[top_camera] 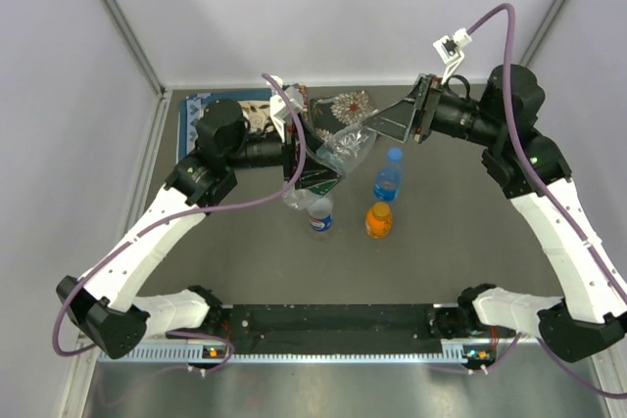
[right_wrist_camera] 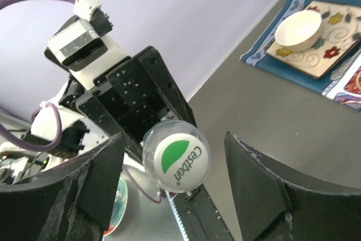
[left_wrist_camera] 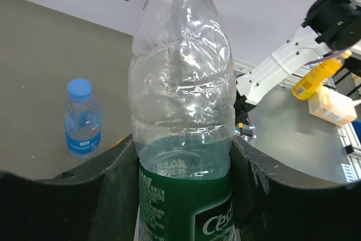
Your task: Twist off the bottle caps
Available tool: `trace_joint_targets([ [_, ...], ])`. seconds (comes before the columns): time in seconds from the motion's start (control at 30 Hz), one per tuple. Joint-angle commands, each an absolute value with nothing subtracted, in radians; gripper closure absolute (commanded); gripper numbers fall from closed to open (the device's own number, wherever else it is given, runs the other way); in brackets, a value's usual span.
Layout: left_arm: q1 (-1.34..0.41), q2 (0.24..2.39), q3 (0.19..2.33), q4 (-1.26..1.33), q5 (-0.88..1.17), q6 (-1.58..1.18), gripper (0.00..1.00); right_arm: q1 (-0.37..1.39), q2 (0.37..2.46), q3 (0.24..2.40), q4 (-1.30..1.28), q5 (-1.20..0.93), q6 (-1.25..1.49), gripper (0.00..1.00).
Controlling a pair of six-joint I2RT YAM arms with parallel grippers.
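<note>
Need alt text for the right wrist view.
A white, green-logoed bottle cap faces the camera, centred between the open jaws of the right gripper, touching neither. The left arm holds the bottle from behind; a bowl sits on a mat upper right.

The left arm (top_camera: 147,242) and right arm (top_camera: 573,242) are white-shelled with chunky black joints; a purple cable (top_camera: 513,41) trails along each, ending in white connectors (top_camera: 453,44).

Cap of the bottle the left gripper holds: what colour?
White cap with a green mark, on the green-labelled bottle; clearest in right wrist view.
</note>
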State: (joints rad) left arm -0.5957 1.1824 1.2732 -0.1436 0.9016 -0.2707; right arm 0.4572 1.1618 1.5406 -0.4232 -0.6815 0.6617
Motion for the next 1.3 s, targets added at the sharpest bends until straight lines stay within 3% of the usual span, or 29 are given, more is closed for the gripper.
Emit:
trace_joint_targets([
  [0.0,-0.617,1.138,1.27,-0.126,0.81,-0.221,0.54,0.471,1.105,1.605,-0.416,-0.574,0.64,0.25],
  [0.07,-0.63,1.115,1.259,-0.136,0.719,-0.186,0.55,0.471,1.092,1.611,-0.419,-0.514,0.637,0.18],
  [0.2,-0.707,1.071,1.23,-0.135,0.51,-0.115,0.55,0.48,1.066,1.621,-0.439,-0.399,0.637,0.15],
  [0.5,-0.931,1.031,1.16,-0.064,-0.027,0.031,0.6,0.522,1.069,1.618,-0.449,-0.242,0.678,0.22],
  [0.63,-0.988,1.038,1.152,-0.045,-0.142,0.058,0.62,0.528,1.092,1.621,-0.451,-0.238,0.69,0.26],
  [0.9,-1.023,1.048,1.144,-0.029,-0.196,0.069,0.64,0.546,1.129,1.605,-0.448,-0.239,0.69,0.33],
  [1.27,-1.031,1.06,1.143,-0.026,-0.189,0.072,0.64,0.571,1.175,1.626,-0.434,-0.241,0.686,0.34],
])
